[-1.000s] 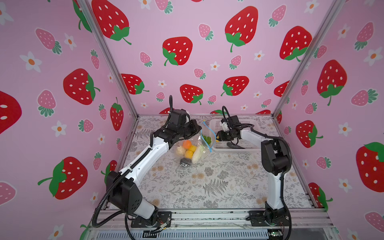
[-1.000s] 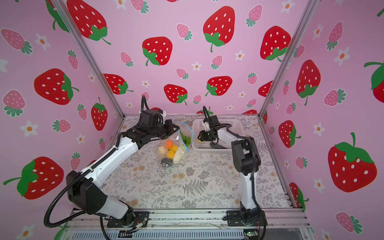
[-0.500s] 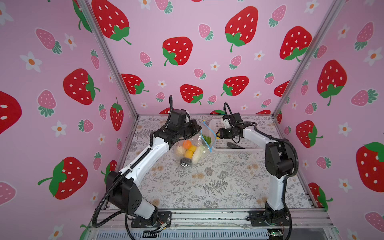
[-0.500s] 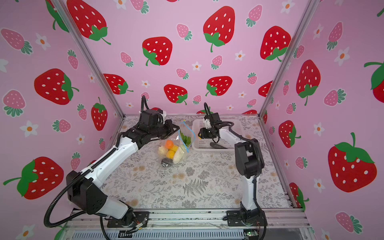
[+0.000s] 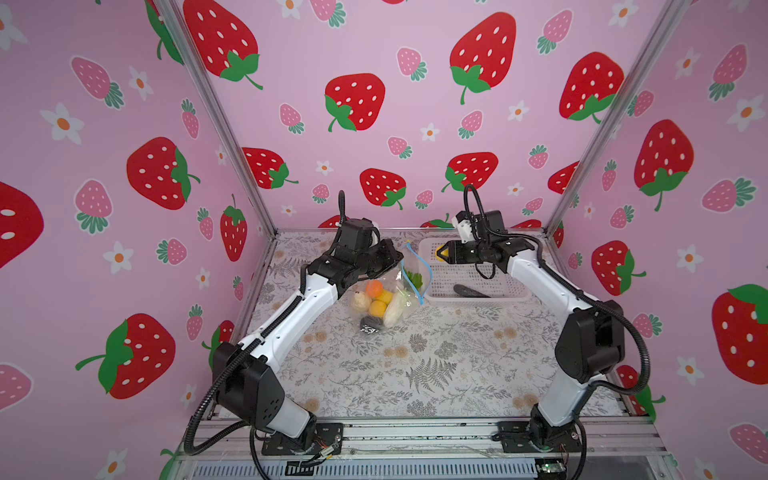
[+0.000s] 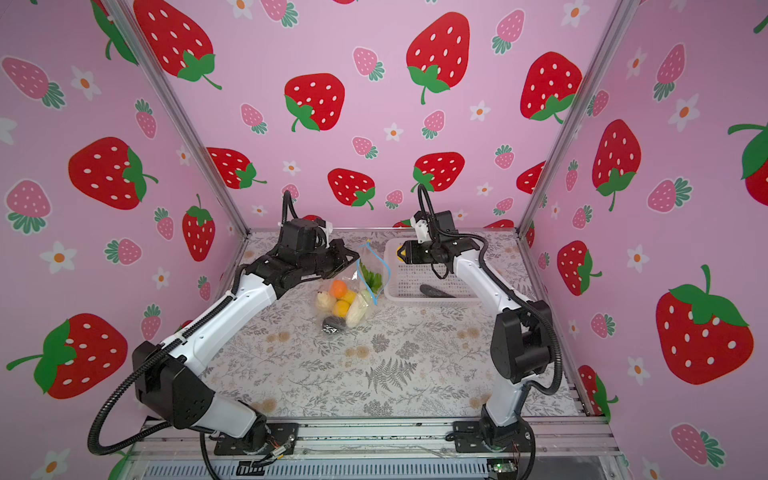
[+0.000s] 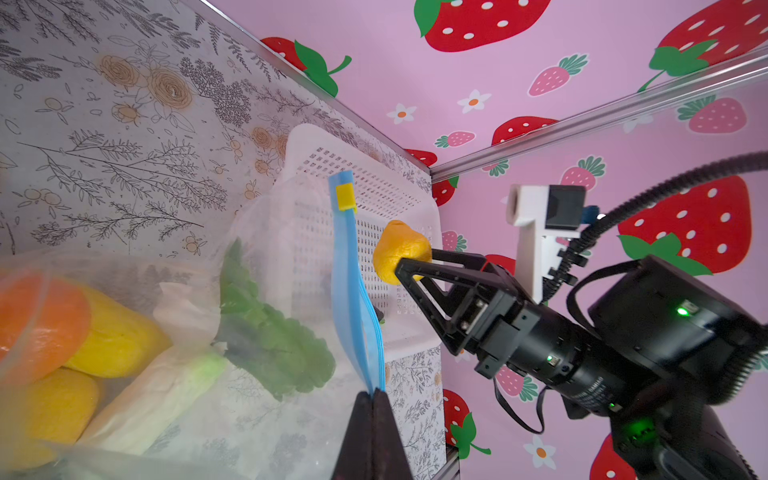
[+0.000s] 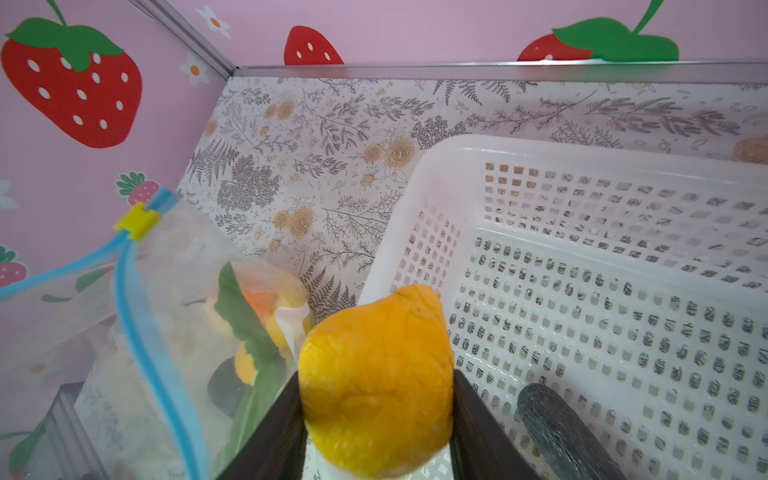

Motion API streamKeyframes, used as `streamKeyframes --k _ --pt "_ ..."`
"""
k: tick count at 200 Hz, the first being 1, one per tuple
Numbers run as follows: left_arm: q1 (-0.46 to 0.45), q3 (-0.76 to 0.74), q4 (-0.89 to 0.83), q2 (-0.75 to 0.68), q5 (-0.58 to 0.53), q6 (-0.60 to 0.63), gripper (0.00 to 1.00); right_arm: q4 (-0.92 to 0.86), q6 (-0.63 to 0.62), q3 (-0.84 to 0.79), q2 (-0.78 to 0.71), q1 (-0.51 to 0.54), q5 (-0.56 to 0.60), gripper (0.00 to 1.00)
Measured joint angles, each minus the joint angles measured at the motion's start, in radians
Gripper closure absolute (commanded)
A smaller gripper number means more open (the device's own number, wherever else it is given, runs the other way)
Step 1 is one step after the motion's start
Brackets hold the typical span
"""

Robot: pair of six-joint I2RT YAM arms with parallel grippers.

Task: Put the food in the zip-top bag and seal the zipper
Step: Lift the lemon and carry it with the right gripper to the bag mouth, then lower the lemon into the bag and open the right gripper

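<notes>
The zip-top bag [image 5: 384, 291] stands open on the table, mouth up and toward the basket. It holds several food pieces: orange [image 5: 374, 287], yellow, cream-white, dark and green leafy [image 7: 270, 332]. My left gripper [image 7: 372, 392] is shut on the bag's mouth edge, at the blue zipper [image 7: 353, 282], whose yellow end [image 7: 345, 197] points up. My right gripper [image 8: 376, 376] is shut on a yellow fruit [image 8: 376, 382]. It hovers over the basket's back left part, right of the bag mouth, in both top views [image 5: 441, 252] [image 6: 400, 252].
The white perforated basket [image 5: 478, 300] [image 8: 540, 149] sits at the back right beside the bag. One long dark grey piece [image 5: 471, 291] [image 8: 557, 432] lies in it. Pink strawberry walls close the table on three sides.
My right gripper has risen from low in the basket, carrying the yellow fruit up beside the bag mouth. The left gripper and bag have stayed put.
</notes>
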Motion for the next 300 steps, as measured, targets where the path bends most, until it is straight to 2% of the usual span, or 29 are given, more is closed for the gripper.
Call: streamKeyframes --k 50,120,300 --pt "0.000 0.000 0.000 0.000 0.000 0.000 1.00 -0.021 0.000 0.004 -0.086 0.030 -0.029 0.51" --pt "-0.003 0.000 0.000 0.000 -0.001 0.000 1.00 -0.051 -0.031 0.043 -0.084 0.137 -0.044 0.51" --pt "-0.006 0.001 0.000 0.011 -0.001 0.000 1.00 -0.121 -0.114 0.093 -0.036 0.195 0.028 0.51"
